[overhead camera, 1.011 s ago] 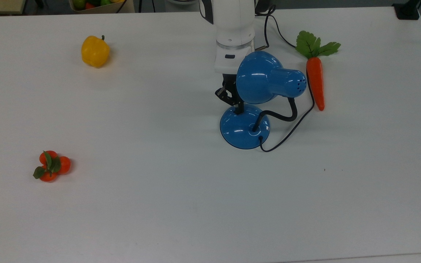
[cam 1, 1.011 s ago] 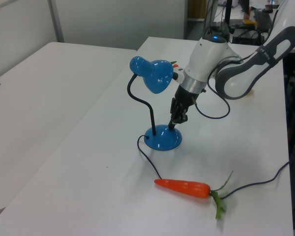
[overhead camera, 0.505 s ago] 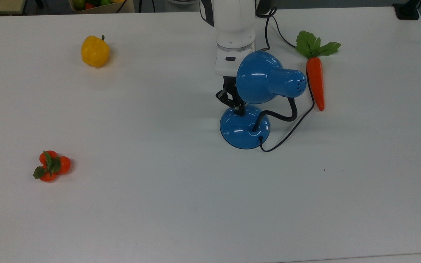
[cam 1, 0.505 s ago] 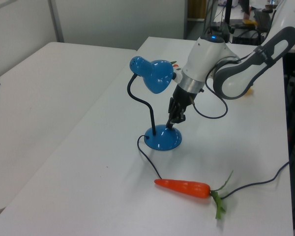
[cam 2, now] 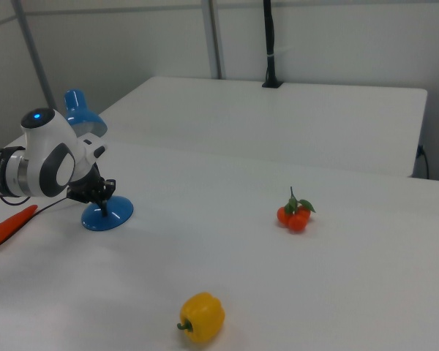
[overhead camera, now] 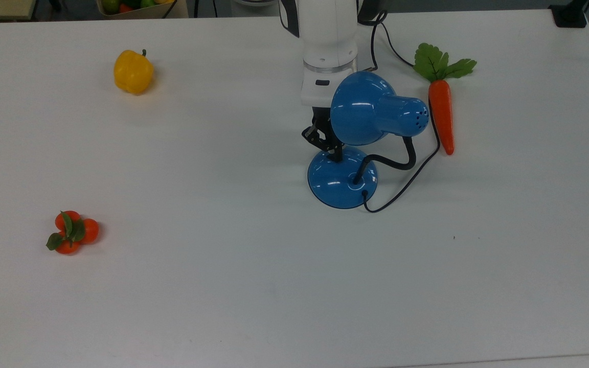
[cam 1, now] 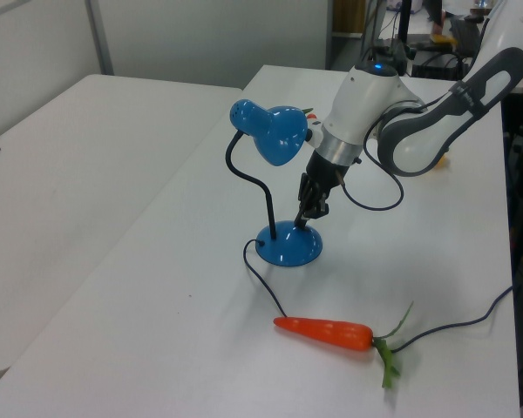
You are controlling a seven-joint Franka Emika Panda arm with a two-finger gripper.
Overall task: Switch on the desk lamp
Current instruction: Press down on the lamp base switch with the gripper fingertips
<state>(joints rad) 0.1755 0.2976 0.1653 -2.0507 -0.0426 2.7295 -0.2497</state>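
On the white table (overhead camera: 223,306), the gripper (overhead camera: 331,151) presses down on the desk lamp (overhead camera: 348,153) — just as it did half a second ago.

Nothing has moved since then; a second ago the gripper was a tiny bit more toward the top view's left. Its black tips sit on the far edge of the lamp's round blue base, right under the shade, and the two fingers look close together with nothing held between them. The lamp stands near the middle of the table, shiny blue, with a bell-shaped shade, a bendy black neck and a black cord trailing off. A carrot (overhead camera: 441,115) lies just beside it at the top view's right — a yellow pepper (overhead camera: 132,72) and some little red tomatoes are well apart at the top view's left.
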